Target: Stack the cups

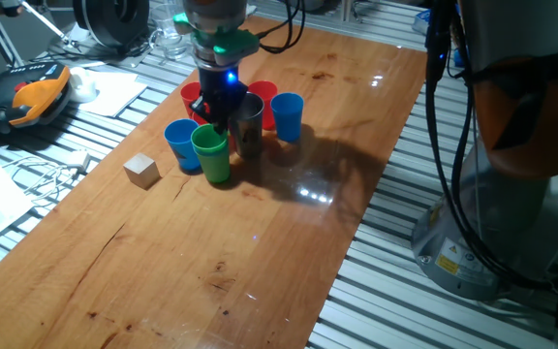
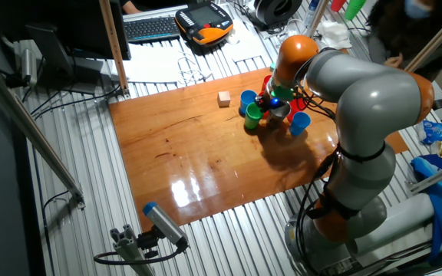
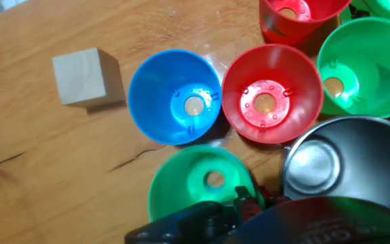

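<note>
The green cup point(image 1: 211, 153) stands nearest the camera in one fixed view, at the front of the bunch on the wooden table point(image 1: 211, 271). The gripper point(image 1: 223, 118) hangs right over it, with a blue light on the hand. Its jaws are nearly shut. Just left of the green cup is a blue cup point(image 1: 181, 142). Just right of it is the shiny steel cup point(image 1: 250, 124). Farther back stand a red cup point(image 1: 263, 101) and another blue cup point(image 1: 287, 115). In the hand view, more cups sit open side up, close together. The wooden cube point(image 1: 141, 171) sits alone, left of the cups.
</note>
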`<state>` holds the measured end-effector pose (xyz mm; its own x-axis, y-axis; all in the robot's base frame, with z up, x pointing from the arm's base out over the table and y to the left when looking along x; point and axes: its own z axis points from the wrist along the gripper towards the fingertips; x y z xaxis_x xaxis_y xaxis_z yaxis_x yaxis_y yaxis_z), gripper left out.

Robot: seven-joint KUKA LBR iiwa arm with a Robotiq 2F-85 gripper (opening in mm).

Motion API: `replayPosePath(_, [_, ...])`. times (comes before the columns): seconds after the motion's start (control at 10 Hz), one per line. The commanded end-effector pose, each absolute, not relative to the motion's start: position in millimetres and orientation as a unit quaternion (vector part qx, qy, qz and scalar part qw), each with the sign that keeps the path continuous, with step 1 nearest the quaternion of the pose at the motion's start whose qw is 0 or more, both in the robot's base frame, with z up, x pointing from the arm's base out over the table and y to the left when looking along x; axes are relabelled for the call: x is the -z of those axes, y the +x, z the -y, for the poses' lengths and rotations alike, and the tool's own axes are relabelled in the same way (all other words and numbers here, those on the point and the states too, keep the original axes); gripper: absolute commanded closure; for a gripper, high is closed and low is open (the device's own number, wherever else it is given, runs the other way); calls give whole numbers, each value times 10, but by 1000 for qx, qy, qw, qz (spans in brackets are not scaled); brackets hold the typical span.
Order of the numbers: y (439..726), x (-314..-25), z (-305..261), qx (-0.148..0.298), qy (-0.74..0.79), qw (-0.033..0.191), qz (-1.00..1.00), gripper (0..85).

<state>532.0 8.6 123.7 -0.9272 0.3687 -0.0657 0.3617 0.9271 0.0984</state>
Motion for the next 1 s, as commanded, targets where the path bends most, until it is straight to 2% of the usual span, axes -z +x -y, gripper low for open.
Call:
replayPosePath(0.0, [5304,-1207,-89,-40,187,39,-981,510])
replayPosePath(0.4, [5297,-1198,-111,-32,190,42,-980,510])
replayPosePath(0.9, [5222,-1347,-208,-35,206,27,-978,510])
